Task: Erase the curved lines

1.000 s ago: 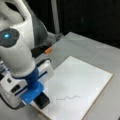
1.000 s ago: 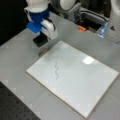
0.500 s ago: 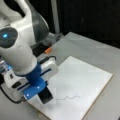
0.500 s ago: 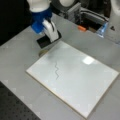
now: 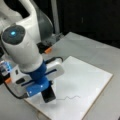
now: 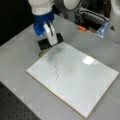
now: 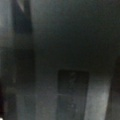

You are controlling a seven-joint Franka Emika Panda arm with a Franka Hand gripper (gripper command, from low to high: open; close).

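Note:
A white board (image 5: 87, 80) (image 6: 82, 75) lies flat on the grey table in both front views. The curve lines, one short thin dark squiggle (image 5: 68, 97) (image 6: 56, 71), run near the board's edge closest to the arm. My gripper (image 5: 48, 88) (image 6: 50, 37) hangs over that edge, shut on a black eraser block (image 5: 49, 94) (image 6: 44, 43). The block sits low at the board's rim, a short way from the near end of the squiggle. Whether it touches the board I cannot tell. The wrist view is dark and shows only a dim rectangular shape (image 7: 73, 92).
An orange piece (image 5: 48, 50) (image 6: 81, 28) lies on the table behind the board. A blue-lit device (image 5: 5, 66) (image 6: 102, 29) stands near the arm's base. A dark perforated mat (image 6: 15, 107) borders the table at a front view's bottom left.
The gripper with the eraser has shifted sideways from beside the board onto its edge, closer to the squiggle. The squiggle looks unchanged.

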